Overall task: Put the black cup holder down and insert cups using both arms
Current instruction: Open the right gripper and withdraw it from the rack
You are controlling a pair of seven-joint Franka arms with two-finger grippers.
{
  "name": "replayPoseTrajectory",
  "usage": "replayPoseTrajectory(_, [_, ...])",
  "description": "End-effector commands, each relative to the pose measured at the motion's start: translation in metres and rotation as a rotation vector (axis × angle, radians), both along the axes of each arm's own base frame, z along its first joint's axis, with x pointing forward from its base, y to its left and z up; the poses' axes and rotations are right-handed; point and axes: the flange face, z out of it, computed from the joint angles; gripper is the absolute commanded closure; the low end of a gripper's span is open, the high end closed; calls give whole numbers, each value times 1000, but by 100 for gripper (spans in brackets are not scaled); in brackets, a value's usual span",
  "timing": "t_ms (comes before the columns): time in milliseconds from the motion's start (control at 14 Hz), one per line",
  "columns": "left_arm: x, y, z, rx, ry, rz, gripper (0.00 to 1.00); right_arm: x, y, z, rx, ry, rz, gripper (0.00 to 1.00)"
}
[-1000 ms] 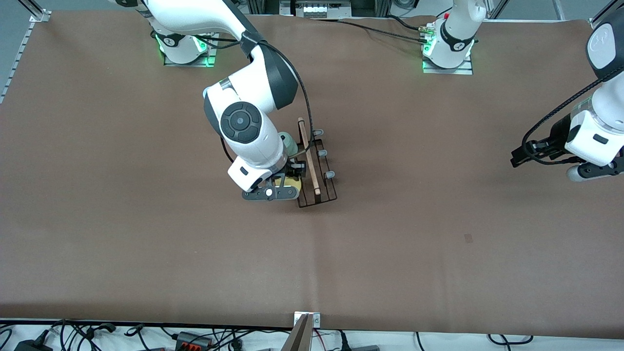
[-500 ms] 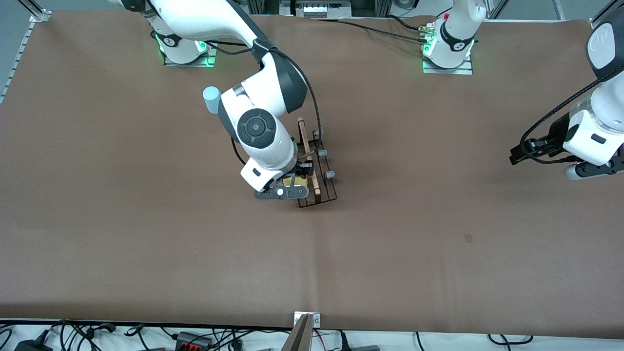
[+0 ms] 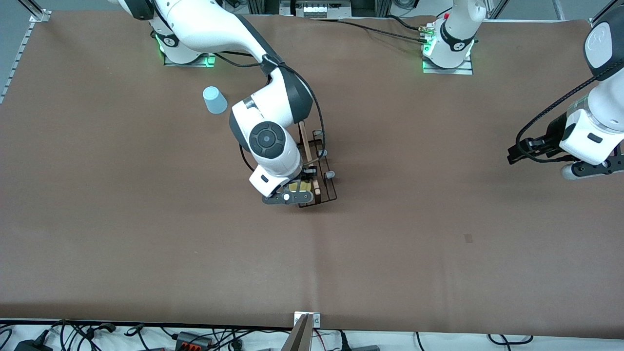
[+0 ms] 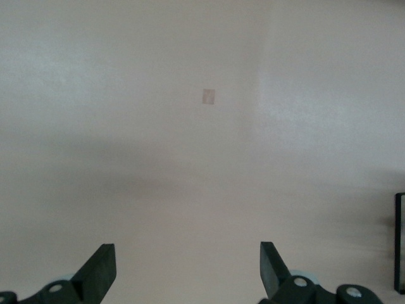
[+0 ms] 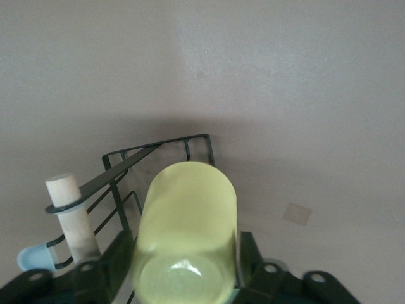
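Note:
The black cup holder (image 3: 305, 141) stands on the middle of the table, its wooden rod handle on top and its grey-tipped pegs (image 3: 330, 174) toward the left arm's end. My right gripper (image 3: 301, 186) is opening around the yellow cup (image 3: 297, 186) and lets it go at the holder's end nearer the front camera. In the right wrist view the yellow cup (image 5: 186, 209) sits between my fingers (image 5: 117, 256), over the rack's wire (image 5: 158, 149) and beside the rod (image 5: 69, 209). The light blue cup (image 3: 214, 100) stands upside down near the right arm's base. The mint green cup is hidden. My left gripper (image 3: 517, 153) waits open and empty (image 4: 186, 272).
A small tape mark (image 3: 468, 238) lies on the brown table cover nearer the front camera, toward the left arm's end; it also shows in the left wrist view (image 4: 209, 95). Cables lie along the table's front edge (image 3: 195, 336).
My right arm has carried the yellow cup sideways over the holder's near end, which uncovered the light blue cup and hid the mint green one. The left arm has drifted slightly.

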Motion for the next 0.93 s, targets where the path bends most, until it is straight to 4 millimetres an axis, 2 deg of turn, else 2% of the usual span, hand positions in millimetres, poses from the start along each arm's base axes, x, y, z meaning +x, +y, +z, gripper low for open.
replayPoseTrajectory(0, [-4, 1, 8, -13, 2, -43, 0, 0, 0, 25, 23, -9, -31, 0])
replayPoseTrajectory(143, [-4, 2, 8, -13, 3, -42, 0, 8, -24, 48, -3, 8, -59, 0])
replayPoseTrajectory(357, [-4, 2, 7, -17, 6, -39, 0, 33, -106, 135, -34, -32, -129, 0])
replayPoseTrajectory(429, [-4, 2, 7, -17, 8, -39, 0, 43, -141, 152, -56, -31, -144, 0])
replayPoseTrajectory(500, [-4, 2, 7, -19, 8, -39, 0, 54, -177, 163, -75, -36, -146, 0])
replayPoseTrajectory(643, [-4, 3, 7, -20, 9, -37, 0, 69, -232, 179, -89, -51, -136, 0])
replayPoseTrajectory(786, [-4, 4, 7, -20, 9, -36, 0, 78, -275, 184, -108, -45, -149, 0])
replayPoseTrajectory(857, [-4, 4, 7, -22, 9, -35, 0, 80, -295, 195, -108, -53, -151, 0])
